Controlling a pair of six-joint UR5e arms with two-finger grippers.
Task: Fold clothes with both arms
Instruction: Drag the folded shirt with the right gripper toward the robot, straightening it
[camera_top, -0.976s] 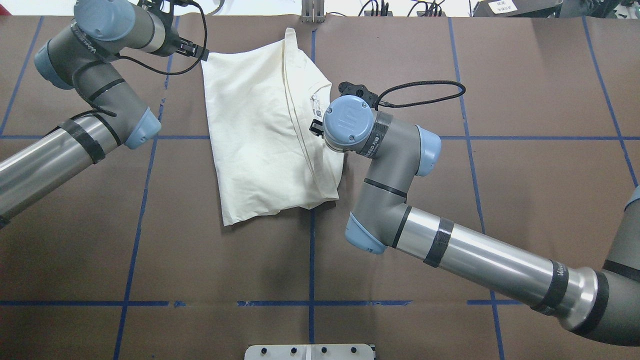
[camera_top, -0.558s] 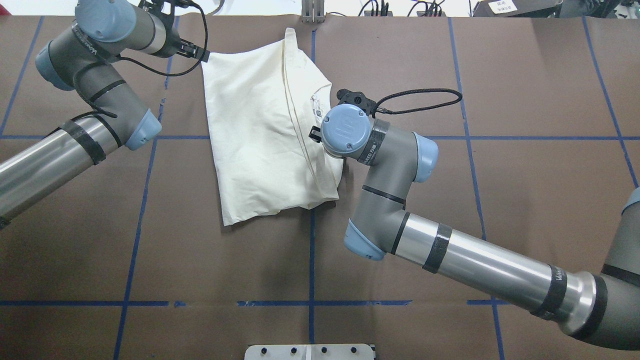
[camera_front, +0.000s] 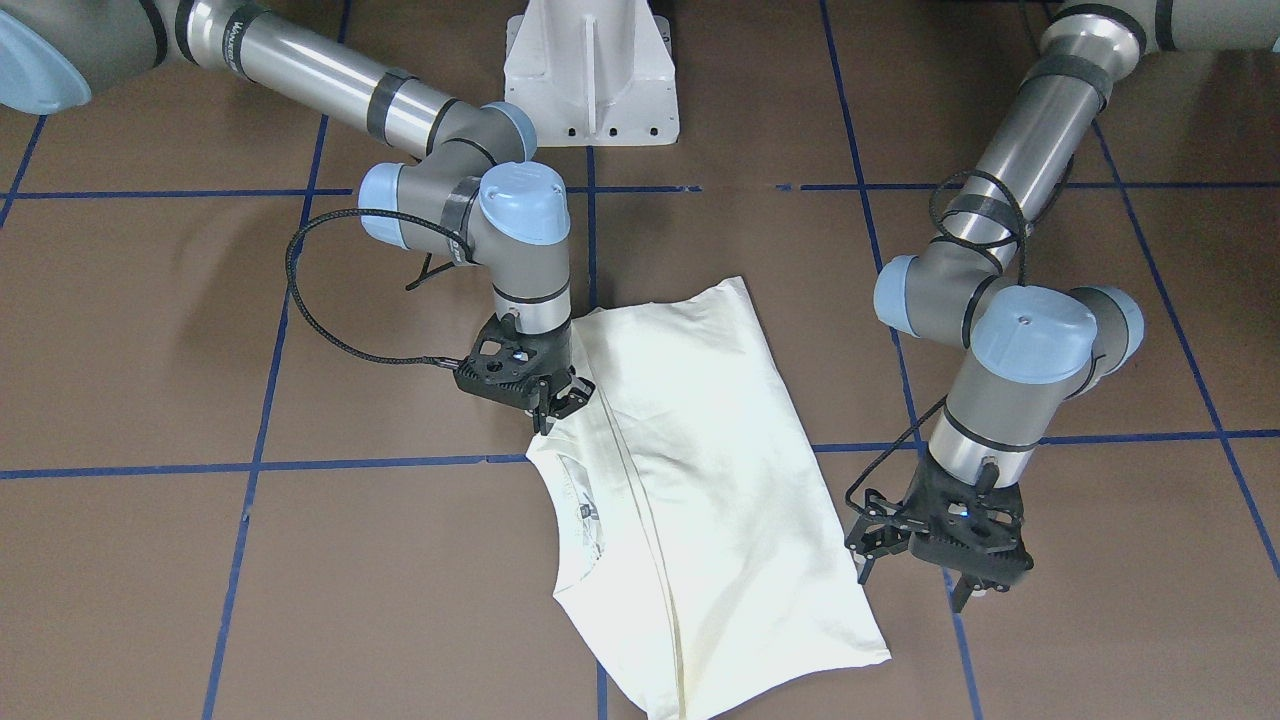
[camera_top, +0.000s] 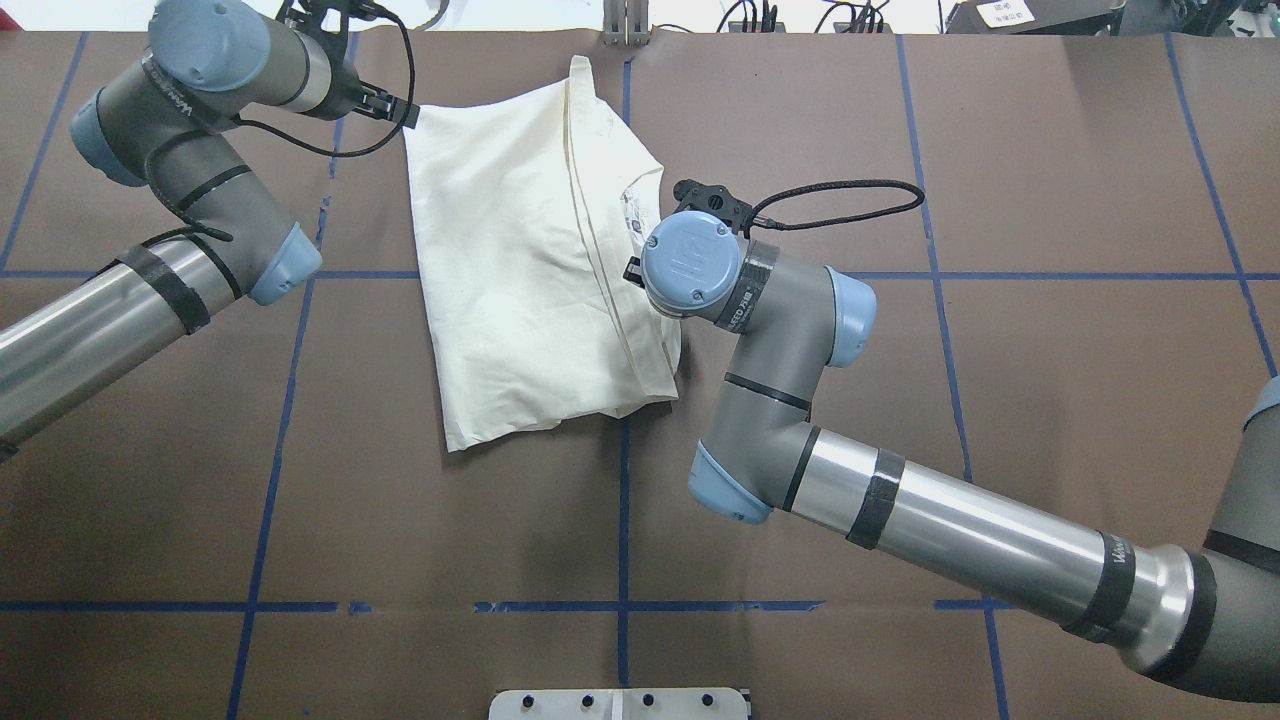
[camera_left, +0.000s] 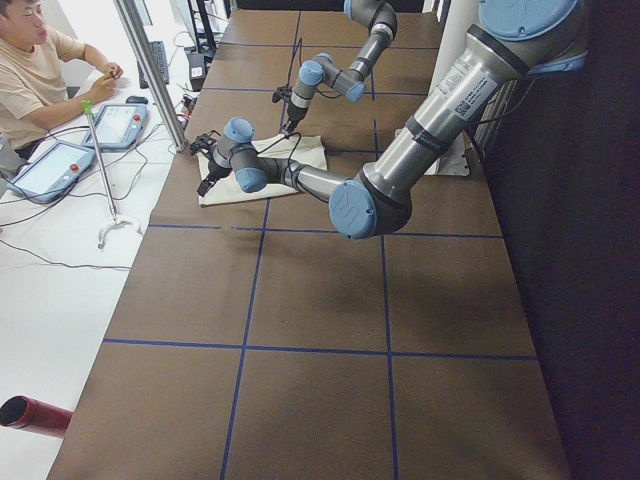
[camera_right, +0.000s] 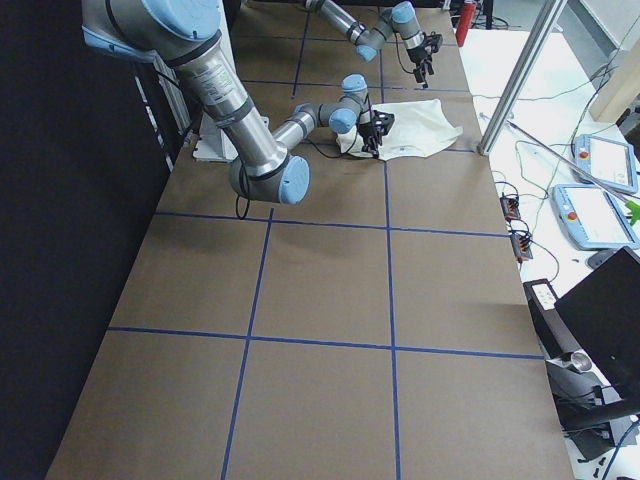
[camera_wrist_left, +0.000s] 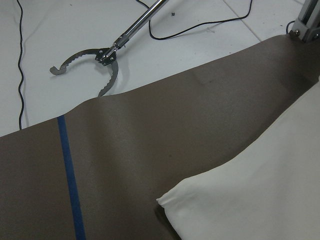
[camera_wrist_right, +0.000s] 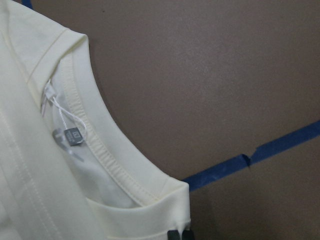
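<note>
Two arms: the left arm (camera_top: 100, 310) and the right arm (camera_top: 950, 520) both reach in over a brown table (camera_top: 1000, 150), one on each side of the shirt.
Shirt: the cream shirt (camera_top: 520, 270) lies folded near the middle of the table's far half, plain side up, with a long seam running down its length.
Right gripper: the right gripper (camera_front: 560, 405) points down at the shirt's neck-side edge. Its fingers are pinched together on the fabric just beside the collar (camera_wrist_right: 115, 155).
Left gripper: the left gripper (camera_front: 910, 590) hangs just beside the shirt's far corner with its fingers spread apart, holding nothing.
Neck: the ribbed round collar faces the right gripper, and a small grey label (camera_wrist_right: 74, 136) shows inside it.
Table markings: blue tape lines (camera_top: 270, 480) cross the table in a grid.
Pedestal: a white pedestal (camera_front: 590, 60) stands at the robot's base.
Beyond the table: a metal grabber claw (camera_wrist_left: 95, 65) lies on the white floor, and a man in a tan shirt (camera_left: 30, 70) sits at the side.
</note>
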